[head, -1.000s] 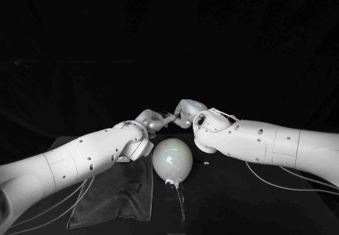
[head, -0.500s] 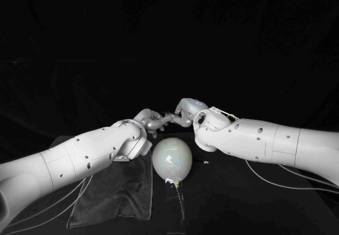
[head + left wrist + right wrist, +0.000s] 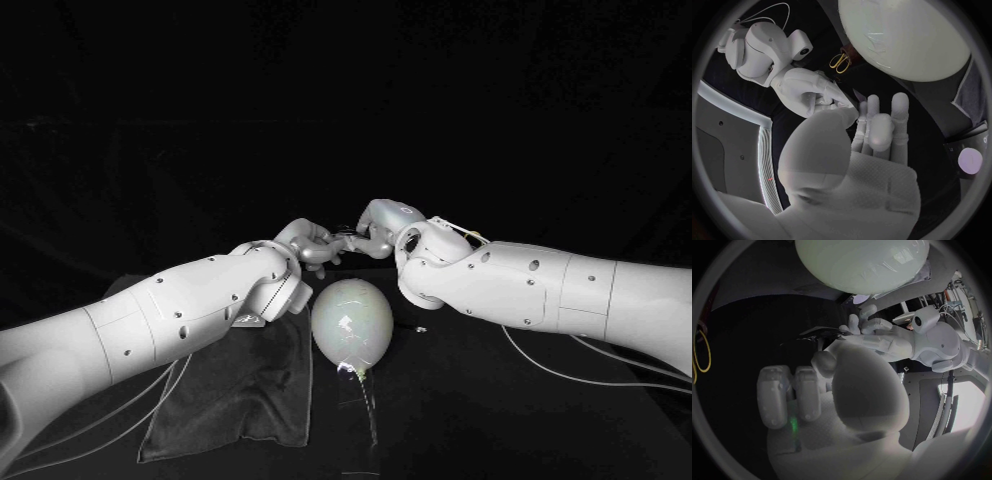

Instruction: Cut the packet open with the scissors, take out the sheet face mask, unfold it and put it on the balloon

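The left hand has sunk a touch toward the black bench and the right has stayed put since a second ago. Balloon and cloth haven't budged.

Left to right for you:
- Dark grey rumpled cloth lies flat on the bench, just beside the balloon.
- Left hand is raised behind the balloon's far end. Its fingers are partly fanned, and thumb and a finger pinch one edge of the dark flat packet.
- The packet hangs in the air between the two hands, off the bench, and shows up dimly.
- Pale, oval, glossy balloon lies on the bench in the middle with its knotted neck toward you. Neither hand touches it.
- Right hand faces the left one, nearly touching. Its fingers are drawn to a point at the packet's other edge. You can't tell from these views whether they're clamped on it or only resting against it.
- Yellow-handled scissors lie on the bench near the balloon, apart from both hands.
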You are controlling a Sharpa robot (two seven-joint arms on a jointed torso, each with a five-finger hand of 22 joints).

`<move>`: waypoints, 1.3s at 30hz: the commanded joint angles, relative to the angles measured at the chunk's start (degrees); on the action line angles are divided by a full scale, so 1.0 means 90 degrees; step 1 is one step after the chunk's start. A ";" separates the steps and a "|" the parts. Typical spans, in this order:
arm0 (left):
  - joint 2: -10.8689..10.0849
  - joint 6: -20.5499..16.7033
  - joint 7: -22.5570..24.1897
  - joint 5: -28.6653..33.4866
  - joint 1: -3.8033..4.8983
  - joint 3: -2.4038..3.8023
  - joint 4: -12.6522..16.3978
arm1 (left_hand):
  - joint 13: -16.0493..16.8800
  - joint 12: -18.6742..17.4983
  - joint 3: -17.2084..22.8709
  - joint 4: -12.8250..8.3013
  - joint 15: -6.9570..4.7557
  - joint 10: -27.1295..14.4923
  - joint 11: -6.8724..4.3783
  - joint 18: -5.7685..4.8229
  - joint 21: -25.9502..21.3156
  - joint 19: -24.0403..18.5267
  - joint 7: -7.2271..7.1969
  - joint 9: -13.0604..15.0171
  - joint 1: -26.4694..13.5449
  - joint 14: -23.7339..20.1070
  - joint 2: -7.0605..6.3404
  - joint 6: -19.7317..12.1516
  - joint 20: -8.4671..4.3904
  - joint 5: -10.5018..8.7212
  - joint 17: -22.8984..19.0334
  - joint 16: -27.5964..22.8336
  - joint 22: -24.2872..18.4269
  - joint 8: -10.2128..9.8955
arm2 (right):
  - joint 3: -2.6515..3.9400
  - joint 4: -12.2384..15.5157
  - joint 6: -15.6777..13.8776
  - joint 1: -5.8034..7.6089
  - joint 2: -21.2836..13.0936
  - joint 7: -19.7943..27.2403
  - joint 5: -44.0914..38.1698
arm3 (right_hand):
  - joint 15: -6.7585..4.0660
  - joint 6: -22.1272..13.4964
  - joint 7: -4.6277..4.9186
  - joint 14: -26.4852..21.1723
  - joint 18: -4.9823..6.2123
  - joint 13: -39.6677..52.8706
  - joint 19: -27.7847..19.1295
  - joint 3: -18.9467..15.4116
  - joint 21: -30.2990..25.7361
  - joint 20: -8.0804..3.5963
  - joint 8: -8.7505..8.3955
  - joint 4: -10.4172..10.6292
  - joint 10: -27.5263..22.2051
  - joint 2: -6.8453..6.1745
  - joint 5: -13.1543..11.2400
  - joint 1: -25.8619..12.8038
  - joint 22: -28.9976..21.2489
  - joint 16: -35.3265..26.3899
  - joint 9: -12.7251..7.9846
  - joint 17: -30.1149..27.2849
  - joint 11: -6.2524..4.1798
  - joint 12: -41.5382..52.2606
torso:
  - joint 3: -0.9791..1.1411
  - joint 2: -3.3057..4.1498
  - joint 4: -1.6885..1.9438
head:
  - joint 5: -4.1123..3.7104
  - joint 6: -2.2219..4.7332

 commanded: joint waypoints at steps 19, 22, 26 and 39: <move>0.0024 -0.0033 0.0593 0.0397 0.0023 0.0006 -0.0047 | -0.0604 -0.0758 0.0772 -0.0695 -0.0176 0.1152 -0.0198 0.0128 -0.0062 -0.0055 -0.0206 -0.0335 -0.0506 -0.0041 -0.0025 0.0844 -0.0130 0.0032 -0.0206 -0.0122 -0.0037 -0.0327 | 0.0004 0.0029 -0.0425 0.0027 -0.0065 0.0558 0.0431 | 0.0125 -0.0746 0.0308 0.0359 0.0280 -0.1482 -0.0283 -0.0292 -0.1129 0.0082 -0.0139 0.0368 -0.0715 -0.0555 0.0025 -0.0540 0.0758 -0.0586 0.0214 0.0657 0.0087 -0.2147 | -0.0002 0.0000 -0.0004 | 0.0013 -0.0007; 0.0021 -0.0003 0.0600 0.0401 0.0023 0.0006 -0.0048 | -0.0671 -0.0864 0.0920 -0.0862 -0.0186 0.1244 -0.0211 0.0126 -0.0031 -0.0048 -0.0215 -0.0374 -0.0576 -0.0007 -0.0088 0.0914 -0.0147 0.0032 -0.0134 -0.0073 -0.0005 -0.0374 | 0.0004 0.0092 -0.0725 0.0033 -0.0120 0.0841 0.0572 | 0.0367 -0.1261 0.0573 0.0097 0.0388 -0.1896 -0.0751 -0.0474 -0.1752 0.0252 -0.0455 0.0513 -0.1263 -0.0758 0.0013 -0.0637 0.0356 -0.0991 0.0061 0.0121 0.0292 -0.2803 | -0.0002 -0.0001 -0.0001 | 0.0015 -0.0003; 0.0013 0.0009 0.0602 0.0404 0.0023 0.0005 -0.0048 | -0.0736 -0.0965 0.1121 -0.1047 -0.0199 0.1349 -0.0223 0.0117 0.0044 -0.0009 -0.0222 -0.0411 -0.0678 0.0031 -0.0164 0.0995 -0.0169 0.0034 -0.0065 -0.0021 0.0077 -0.0416 | 0.0003 0.0242 -0.1012 0.0038 -0.0251 0.1143 0.0690 | 0.0482 -0.1497 0.0667 -0.0141 0.0498 -0.1922 -0.1144 -0.0625 -0.2308 0.0369 -0.0615 0.0605 -0.1516 -0.0836 0.0014 -0.0594 0.0010 -0.1319 -0.0023 -0.0291 0.0423 -0.2839 | -0.0002 0.0000 0.0004 | 0.0021 -0.0006; -0.0025 -0.0021 0.0594 0.0478 0.0023 0.0004 -0.0063 | -0.0835 -0.1137 0.1530 -0.1402 -0.0228 0.1564 -0.0253 0.0095 0.0230 0.0069 -0.0250 -0.0466 -0.1024 0.0120 -0.0266 0.1150 -0.0208 0.0037 0.0084 0.0094 0.0282 -0.0483 | 0.0000 0.1084 -0.1031 0.0050 -0.1005 0.1579 0.0406 | 0.0437 -0.1170 0.0612 0.0119 0.0419 -0.1857 -0.0686 -0.0508 -0.1818 0.0441 -0.0527 0.0433 -0.1453 -0.0655 0.0019 0.0000 0.0361 -0.0930 -0.0075 0.0200 0.0364 -0.2496 | -0.0003 -0.0002 -0.0004 | 0.0060 -0.0013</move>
